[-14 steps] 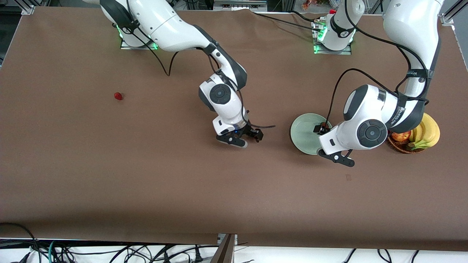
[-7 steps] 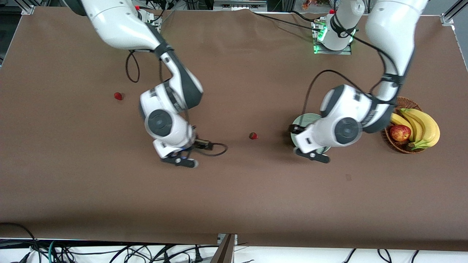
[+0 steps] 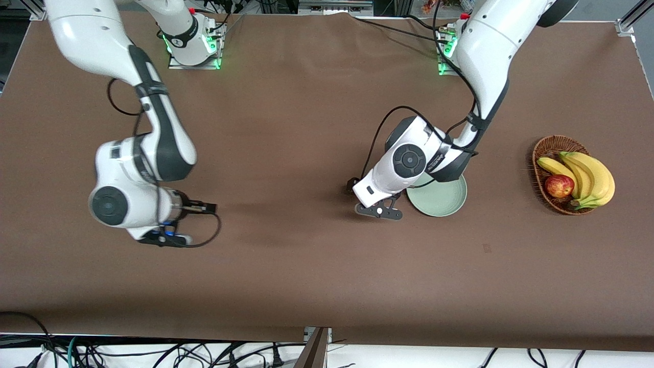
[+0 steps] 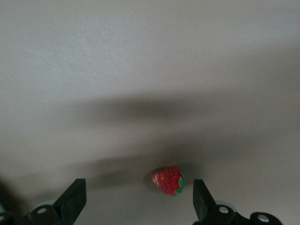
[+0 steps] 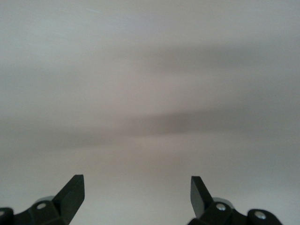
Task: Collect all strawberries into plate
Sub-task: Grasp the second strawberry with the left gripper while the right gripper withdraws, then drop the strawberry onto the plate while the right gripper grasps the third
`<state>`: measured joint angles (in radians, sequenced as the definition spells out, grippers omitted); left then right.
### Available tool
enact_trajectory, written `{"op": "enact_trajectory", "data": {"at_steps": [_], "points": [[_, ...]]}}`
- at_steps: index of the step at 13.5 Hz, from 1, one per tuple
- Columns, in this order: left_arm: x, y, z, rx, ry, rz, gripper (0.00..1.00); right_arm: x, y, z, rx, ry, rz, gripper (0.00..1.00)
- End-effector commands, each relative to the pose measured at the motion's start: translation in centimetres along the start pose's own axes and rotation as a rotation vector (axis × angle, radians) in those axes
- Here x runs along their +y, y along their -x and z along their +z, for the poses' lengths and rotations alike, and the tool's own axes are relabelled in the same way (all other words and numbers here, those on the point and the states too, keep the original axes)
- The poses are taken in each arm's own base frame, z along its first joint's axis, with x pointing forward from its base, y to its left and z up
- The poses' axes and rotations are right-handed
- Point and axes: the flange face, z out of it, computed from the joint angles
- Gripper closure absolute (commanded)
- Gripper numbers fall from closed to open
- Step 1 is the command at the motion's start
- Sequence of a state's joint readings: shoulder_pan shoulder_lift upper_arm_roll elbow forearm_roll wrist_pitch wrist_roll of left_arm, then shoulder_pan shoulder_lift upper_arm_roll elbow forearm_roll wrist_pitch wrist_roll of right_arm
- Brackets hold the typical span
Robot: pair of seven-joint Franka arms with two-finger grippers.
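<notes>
We hold the left gripper (image 4: 136,206) w/ fingers apart over a strawberry (image 4: 168,180) beside the plate (image 3: 443,202), mid-tabletop, lined up for pickup. Right gripper (image 5: 136,204), fingers apart, moves toward the right arm's edge.

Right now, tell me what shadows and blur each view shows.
Front view: soft arm shadows fall on the table, picture sharp. Left wrist view: the strawberry lies in shadow between the open left claw tips. Right wrist view: smeared streaks of bare table under the open right claw.
</notes>
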<state>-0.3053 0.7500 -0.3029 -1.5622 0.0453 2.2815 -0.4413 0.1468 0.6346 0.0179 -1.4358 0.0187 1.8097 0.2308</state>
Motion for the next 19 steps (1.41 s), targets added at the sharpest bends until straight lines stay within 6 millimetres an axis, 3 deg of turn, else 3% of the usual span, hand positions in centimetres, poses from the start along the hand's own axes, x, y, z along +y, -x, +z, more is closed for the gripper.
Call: {"op": "enact_trajectory", "data": {"at_steps": [1, 4, 6, 8, 11, 13, 14, 16, 19], "points": [[2.7, 1.1, 1.8, 0.035, -0.076, -0.036, 0.0, 4.0, 3.8, 0.7, -0.026, 0.062, -0.047, 0.0], [4.9, 2.4, 3.8, 0.059, -0.117, -0.105, 0.0, 8.1, 7.3, 4.3, -0.029, 0.074, -0.081, 0.0], [4.8, 2.3, 4.2, 0.069, -0.109, -0.122, 0.02, 9.7, 9.7, 6.5, -0.016, 0.068, -0.095, 0.0], [4.9, 2.4, 4.4, 0.067, -0.108, -0.119, 0.25, 10.9, 11.9, 8.9, -0.041, 0.071, -0.13, 0.0], [4.5, 2.1, 4.2, 0.072, -0.112, -0.123, 0.78, 12.4, 14.4, 11.6, -0.099, 0.067, -0.175, 0.0], [4.2, 1.9, 3.8, 0.08, -0.118, -0.118, 0.96, 14.3, 15.3, 13.2, -0.127, 0.058, -0.21, 0.0], [3.9, 1.7, 3.4, 0.081, -0.12, -0.123, 0.97, 15.5, 15.7, 13.8, -0.136, 0.053, -0.225, 0.0], [2.3, 0.7, -0.2, 0.089, -0.137, -0.146, 0.98, 16.8, 16.5, 15.3, -0.144, 0.045, -0.232, 0.0], [-0.8, 0.3, -4.9, 0.035, -0.21, -0.152, 0.97, 16.8, 18.1, 18.1, -0.138, 0.038, -0.233, 0.0]]}}
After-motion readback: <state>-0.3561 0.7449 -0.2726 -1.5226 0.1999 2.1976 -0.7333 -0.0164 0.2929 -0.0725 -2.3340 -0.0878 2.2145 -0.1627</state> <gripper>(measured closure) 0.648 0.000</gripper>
